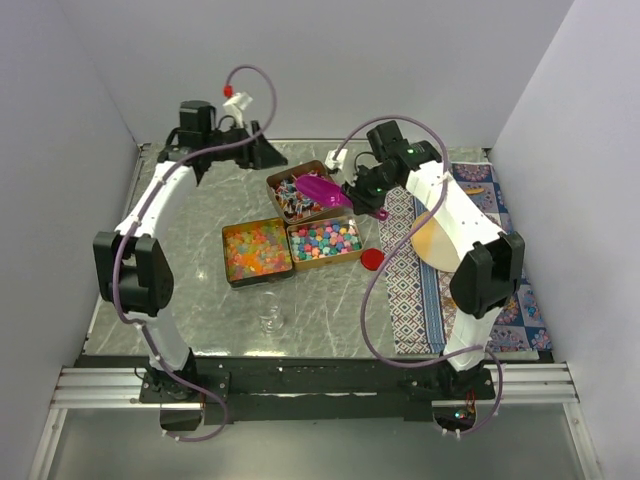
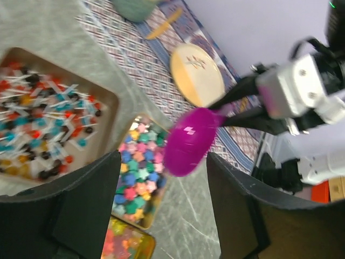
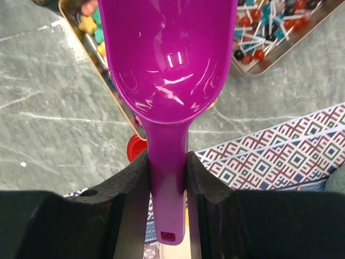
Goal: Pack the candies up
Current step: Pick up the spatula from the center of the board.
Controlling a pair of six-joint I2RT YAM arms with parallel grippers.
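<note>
The right gripper (image 3: 168, 164) is closed on the thin handle of the purple scoop (image 3: 167, 65); its two black fingers (image 3: 129, 189) press the handle from both sides. In the top view the long axis of the scoop runs nearly across the table (image 1: 200, 300). The handle is at the robot's right and the bowl points to the robot's left and a little away from the bases. The bowl hangs over the far tray (image 1: 272, 183). I cannot tell if the bowl touches anything below it.

The candies are in three metal trays near the middle of the table, close together. The far tray is turned diagonally and holds the lollipops in red, blue and black. Their long axes point in many different directions. The right tray holds the pastel pieces (image 1: 325, 240). The left tray (image 1: 226, 255) holds the jelly bits (image 1: 257, 250) in orange, yellow and red.

The left gripper (image 1: 258, 150) is near the far edge of the table, close to the far tray. In its wrist view its fingers (image 2: 86, 199) are wide apart and grip nothing.

A flat red lid (image 1: 372, 259) lies on the table just beside the right tray, at the edge of a patterned cloth (image 1: 420, 290). On this cloth lies a round wooden plate (image 1: 435, 245), partly hidden behind the right arm.
</note>
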